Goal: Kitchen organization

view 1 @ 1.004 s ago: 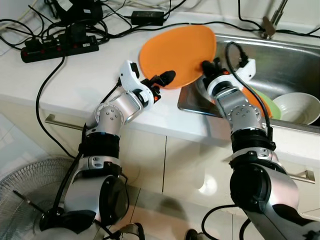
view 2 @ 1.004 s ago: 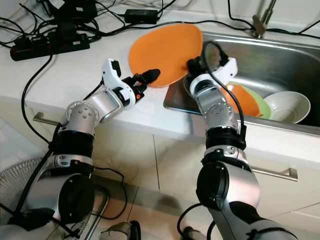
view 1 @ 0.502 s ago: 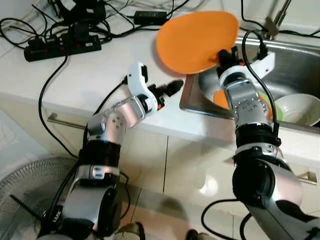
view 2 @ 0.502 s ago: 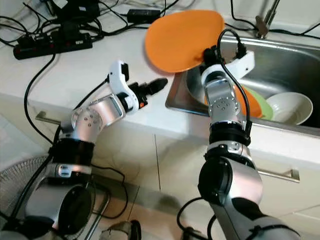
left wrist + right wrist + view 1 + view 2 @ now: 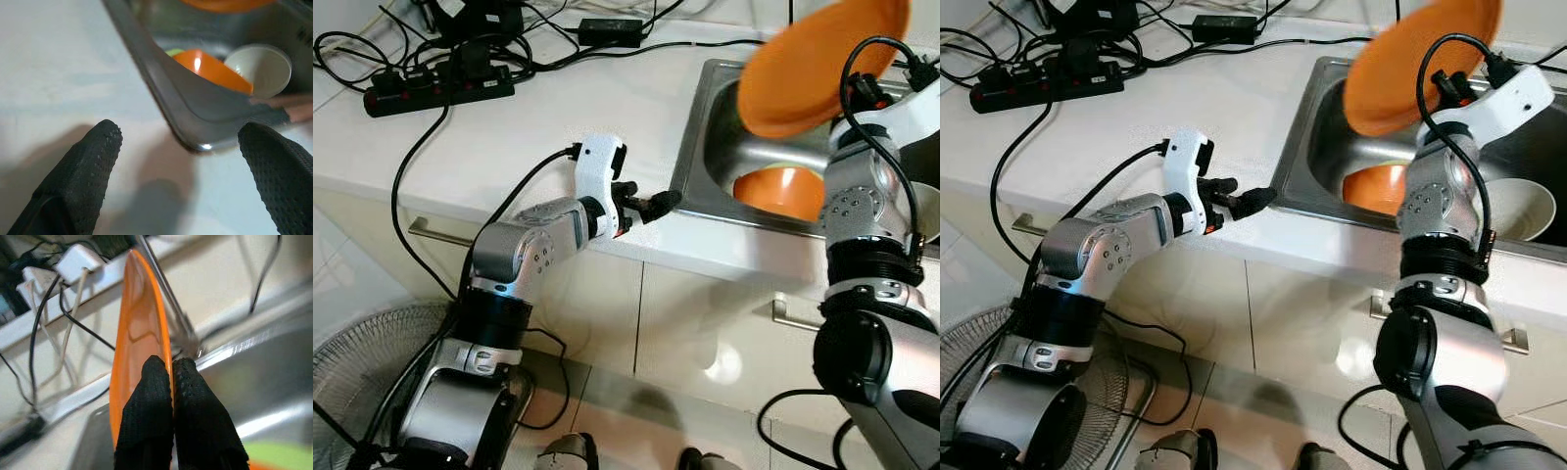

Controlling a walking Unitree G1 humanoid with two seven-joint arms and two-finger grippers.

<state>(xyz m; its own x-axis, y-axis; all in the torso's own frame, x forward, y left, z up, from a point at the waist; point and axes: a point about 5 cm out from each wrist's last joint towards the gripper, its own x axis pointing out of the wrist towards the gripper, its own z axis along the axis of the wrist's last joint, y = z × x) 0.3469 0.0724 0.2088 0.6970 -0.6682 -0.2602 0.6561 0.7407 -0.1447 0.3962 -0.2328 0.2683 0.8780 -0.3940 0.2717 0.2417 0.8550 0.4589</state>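
Orange and tilted, the plate was held up over the steel sink by the right gripper in the eye views, while the left gripper hovered over the white counter just beside the sink's near corner. Through the left wrist view its two fingers stood spread wide with nothing between them, and beyond the sink rim lay an orange bowl and a white bowl. From the right wrist, the two black fingertips were pinched on the plate's edge.

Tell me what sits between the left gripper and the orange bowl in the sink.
Only the steel sink rim separates the left gripper from the orange bowl, seen in the left wrist view.
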